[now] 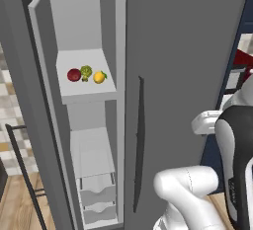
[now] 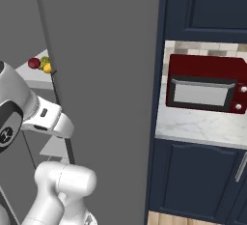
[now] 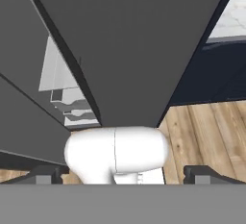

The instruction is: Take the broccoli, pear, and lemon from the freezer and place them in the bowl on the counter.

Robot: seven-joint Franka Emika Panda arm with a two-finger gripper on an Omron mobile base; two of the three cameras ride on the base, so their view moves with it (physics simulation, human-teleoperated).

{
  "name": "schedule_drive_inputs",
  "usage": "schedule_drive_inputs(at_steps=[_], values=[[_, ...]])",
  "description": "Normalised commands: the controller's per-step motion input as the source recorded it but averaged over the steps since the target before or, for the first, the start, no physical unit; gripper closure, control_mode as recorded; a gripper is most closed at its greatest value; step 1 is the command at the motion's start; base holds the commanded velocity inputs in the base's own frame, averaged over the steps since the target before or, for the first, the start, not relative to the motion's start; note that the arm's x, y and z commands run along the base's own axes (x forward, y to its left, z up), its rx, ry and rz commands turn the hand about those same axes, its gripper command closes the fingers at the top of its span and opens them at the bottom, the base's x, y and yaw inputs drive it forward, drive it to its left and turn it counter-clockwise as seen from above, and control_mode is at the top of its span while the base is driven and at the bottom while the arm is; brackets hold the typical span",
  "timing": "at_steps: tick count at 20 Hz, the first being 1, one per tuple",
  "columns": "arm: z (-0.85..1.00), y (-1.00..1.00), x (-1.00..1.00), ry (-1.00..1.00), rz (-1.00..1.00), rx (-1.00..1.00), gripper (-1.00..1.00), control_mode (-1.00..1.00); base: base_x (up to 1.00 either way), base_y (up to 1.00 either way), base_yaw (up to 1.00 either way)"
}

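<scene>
The freezer (image 1: 88, 92) stands open, its narrow door (image 1: 42, 100) swung out to the left. On its upper pale shelf lie three things in a row: the dark red pear (image 1: 74, 74), the green broccoli (image 1: 86, 71) and the yellow lemon (image 1: 100, 77). From the left they show as pear (image 2: 34, 63), broccoli (image 2: 44, 61) and lemon (image 2: 47, 68). My gripper (image 3: 126, 174) is open, its fingertips (image 3: 48, 173) far apart with nothing held, well below and away from the shelf. The marble counter (image 2: 202, 122) lies to the right. The bowl is out of view.
A wide grey fridge door (image 1: 188, 51) with a long dark handle (image 1: 140, 140) stands right of the freezer. A red microwave (image 2: 205, 90) sits on the counter over navy cabinets (image 2: 193, 180). Freezer drawers (image 1: 99, 194) sit low down. Wood floor (image 3: 206, 131) lies below.
</scene>
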Motion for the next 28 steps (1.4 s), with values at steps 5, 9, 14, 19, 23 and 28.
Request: schedule_drive_inputs(at_steps=[5,9,14,19,23,28], values=[[0.00,0.00,0.00,0.00,0.00,0.00,-1.00,1.00,0.00,0.71,0.00],[0.00,0.00,0.00,0.00,0.00,0.00,-1.00,1.00,0.11,0.56,0.00],[0.00,0.00,0.00,0.00,0.00,0.00,-1.00,1.00,0.64,0.14,0.00],[0.00,0.00,0.00,0.00,0.00,0.00,-1.00,1.00,0.48,0.17,0.00],[0.00,0.00,0.00,0.00,0.00,0.00,-1.00,1.00,0.27,0.40,0.00],[0.00,0.00,0.00,0.00,0.00,0.00,-1.00,1.00,0.33,0.51,0.00]])
